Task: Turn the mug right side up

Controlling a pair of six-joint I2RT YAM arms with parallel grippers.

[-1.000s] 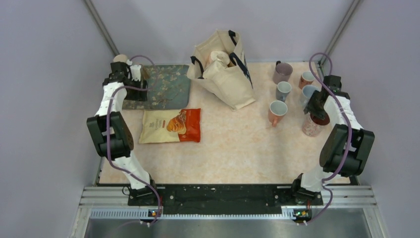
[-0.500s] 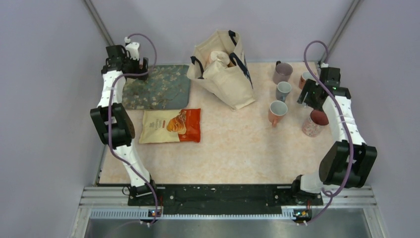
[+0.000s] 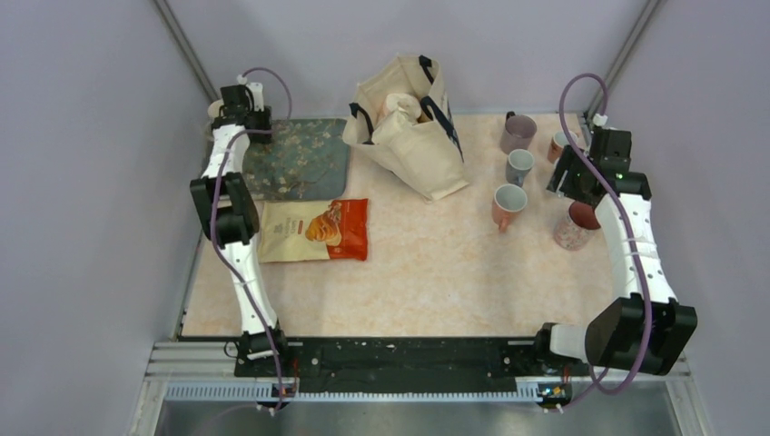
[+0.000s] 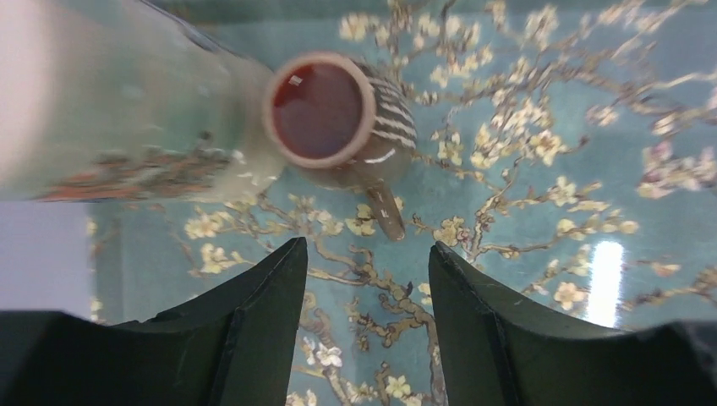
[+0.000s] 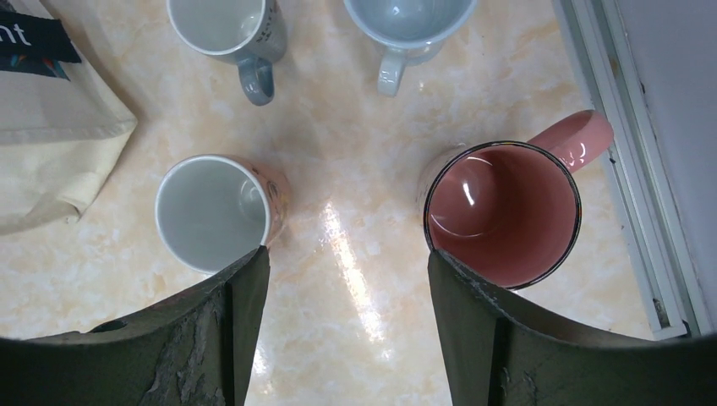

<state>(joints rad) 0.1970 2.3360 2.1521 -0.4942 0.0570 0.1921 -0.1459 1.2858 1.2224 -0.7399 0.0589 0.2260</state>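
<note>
The top camera overlooks the whole desk (image 3: pixel 436 272) from behind the arms. Wrist cameras face down, close, on spots it shares: left the floral mat (image 4: pixel 524 101), right the pink-lined mug (image 5: pixel 503 211).

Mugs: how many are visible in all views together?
8: a striped mug on the placemat and a larger pale one beside it at far left; six at right: purple, orange, grey-blue, light blue, salmon, pink-lined. The bag may hide more.

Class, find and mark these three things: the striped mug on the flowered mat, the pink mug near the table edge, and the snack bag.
striped mug (image 4: pixel 320 110), left wrist view, its red centre.
pink mug (image 5: pixel 503 216), right wrist view, its pink inside.
snack bag (image 3: pixel 313 230), top view, middle of its front.
</note>
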